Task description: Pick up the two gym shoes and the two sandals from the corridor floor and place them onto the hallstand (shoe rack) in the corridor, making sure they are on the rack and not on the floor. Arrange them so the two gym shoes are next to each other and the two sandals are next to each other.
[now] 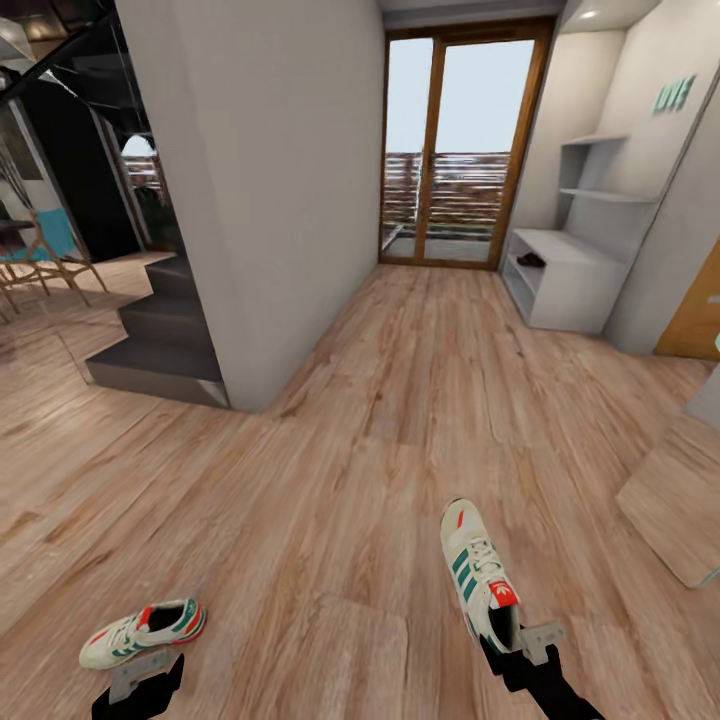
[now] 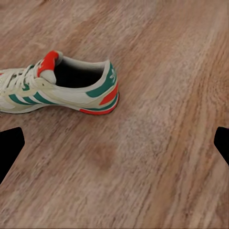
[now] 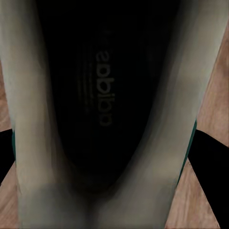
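Note:
One white gym shoe (image 1: 140,632) with green stripes lies on its sole on the corridor floor (image 1: 400,400) at the near left. My left gripper (image 1: 135,685) hovers just short of it, open, its fingers (image 2: 9,148) wide apart over bare planks with the gym shoe (image 2: 62,86) ahead. The other gym shoe (image 1: 480,575) points away at the near right, and my right gripper (image 1: 520,640) is shut on its heel end. Up close the shoe's dark opening (image 3: 105,95) sits between the fingers (image 3: 210,162). The light-grey hallstand (image 1: 565,275) stands far right; a small dark sandal (image 1: 530,260) rests on its shelf.
A grey wall corner (image 1: 250,250) and dark stair steps (image 1: 160,340) stand at the left. A glass door (image 1: 455,150) closes the corridor's far end. Thin wall shelves (image 1: 600,170) hang above the hallstand. A wooden door (image 1: 695,320) is at the right.

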{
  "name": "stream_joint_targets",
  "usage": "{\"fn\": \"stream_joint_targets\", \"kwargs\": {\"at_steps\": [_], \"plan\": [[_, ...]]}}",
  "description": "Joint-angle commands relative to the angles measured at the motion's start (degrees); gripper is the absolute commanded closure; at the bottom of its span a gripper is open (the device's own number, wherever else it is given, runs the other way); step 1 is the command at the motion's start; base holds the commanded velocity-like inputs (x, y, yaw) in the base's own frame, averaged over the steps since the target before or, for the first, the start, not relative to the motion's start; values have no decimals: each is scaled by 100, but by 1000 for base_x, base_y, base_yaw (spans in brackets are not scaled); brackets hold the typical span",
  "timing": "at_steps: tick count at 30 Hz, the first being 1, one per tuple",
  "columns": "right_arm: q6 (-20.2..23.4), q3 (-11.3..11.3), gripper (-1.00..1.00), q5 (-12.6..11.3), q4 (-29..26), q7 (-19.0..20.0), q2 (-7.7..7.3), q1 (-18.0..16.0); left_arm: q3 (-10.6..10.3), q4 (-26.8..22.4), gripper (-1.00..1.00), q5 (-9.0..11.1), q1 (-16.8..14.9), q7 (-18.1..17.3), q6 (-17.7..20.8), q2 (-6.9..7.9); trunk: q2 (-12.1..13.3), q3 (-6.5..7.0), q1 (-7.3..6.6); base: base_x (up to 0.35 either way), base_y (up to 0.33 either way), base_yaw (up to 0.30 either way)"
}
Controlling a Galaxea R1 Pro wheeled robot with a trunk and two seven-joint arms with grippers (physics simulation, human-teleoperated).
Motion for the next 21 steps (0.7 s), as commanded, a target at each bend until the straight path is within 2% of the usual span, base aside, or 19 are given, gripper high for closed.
{"fn": "stream_joint_targets", "kwargs": {"at_steps": [1,5,21], "plan": [[-10,18,100,-63,3,40,-3,-2,49,2,-100,-52,-7,-38,-24,-4,-2,-5,2,280,-166,278],[-10,16,100,-63,2,40,-5,-2,49,2,-100,-49,-6,-36,-24,-4,-2,-5,2,280,-166,218],[-10,15,100,-63,0,46,-11,-2,49,2,-100,-48,-7,-37,-24,-4,-2,-5,2,280,-166,9]]}}
